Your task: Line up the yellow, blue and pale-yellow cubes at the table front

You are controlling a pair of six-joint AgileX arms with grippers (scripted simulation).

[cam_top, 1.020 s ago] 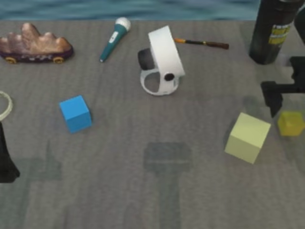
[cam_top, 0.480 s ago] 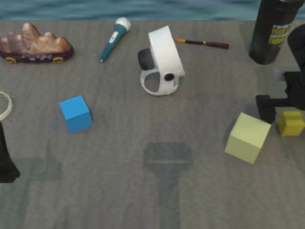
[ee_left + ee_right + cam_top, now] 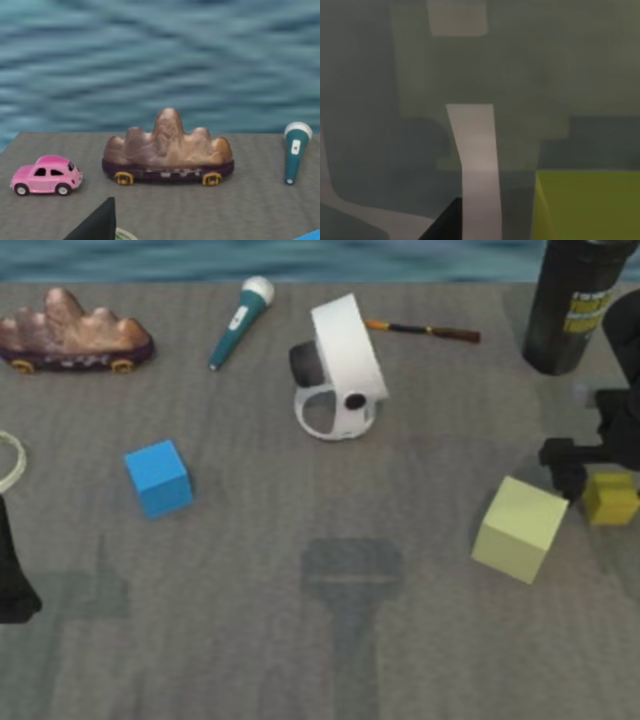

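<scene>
The right gripper [image 3: 598, 468] is working at the table's [image 3: 400, 640] right edge, down low around the yellow cube [image 3: 610, 497]; one dark finger is showing just left of the cube, between it and the pale-yellow cube [image 3: 519, 529], while the far finger is hidden at the frame edge, so the jaws are spread about the cube without visibly pressing it — whether they are touching it cannot be told; in the right wrist view the yellow cube [image 3: 587, 205] is filling one corner, close under the camera, resting on the grey surface.

The pale-yellow cube is sitting tilted relative to the table edges, just beside the yellow one on its left, at the right of the table; the blue cube [image 3: 158, 478] is lying well apart from both, at the left of the table, in mid-depth.

The left gripper [image 3: 12, 580] is staying parked at the left edge — its fingers cannot be made out.

Along the back, a brown mountain-shaped toy on wheels [image 3: 72, 332], a teal microphone [image 3: 240, 320], a white fan-like stand [image 3: 340, 370], a thin brush [image 3: 422, 331] and a black bottle [image 3: 575, 305] are standing; a pink toy car [image 3: 46, 175] is appearing in the left wrist view beside the wheeled toy.
</scene>
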